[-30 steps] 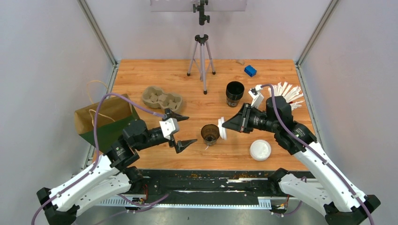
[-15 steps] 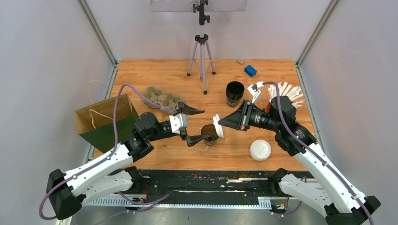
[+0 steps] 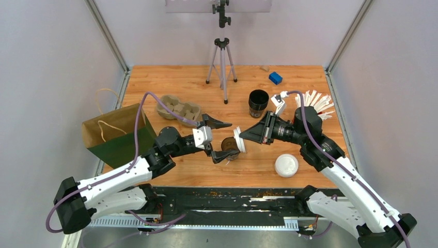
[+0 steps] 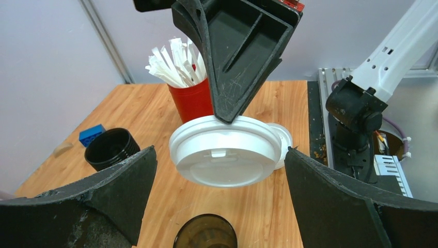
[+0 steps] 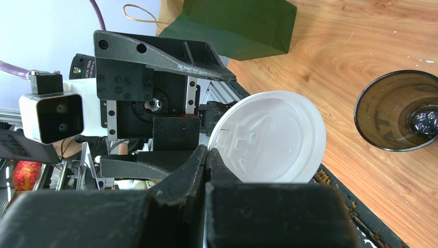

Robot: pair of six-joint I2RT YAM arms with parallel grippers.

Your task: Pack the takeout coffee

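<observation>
One cup (image 3: 229,146) of the takeout coffee stands upright and lidless on the bench (image 3: 170,77), near its front edge and about midway between the two arms. The left end effector (image 3: 230,138) is spread wide and reaches in from the left, with both fingers high above the cup. Neither finger touches it. The right end effector (image 3: 247,135) is pressed together on the rim of a white lid (image 4: 224,150), which it holds on edge just to the right of the cup's mouth and well above it. From that lid the cup lies down and to the left. The lid's face is steeply tilted against the level mouth, and I judge the coming move will bring the open left end effector to the lid to take it. The cup is small, dark on the outside and brown inside, with a small glint at its bottom. Whether it holds any liquid I cannot tell. A second, loose lid (image 3: 286,165) lies flat on the bench well to the right, and a paper bag (image 3: 116,135) stands open at the left edge.
</observation>
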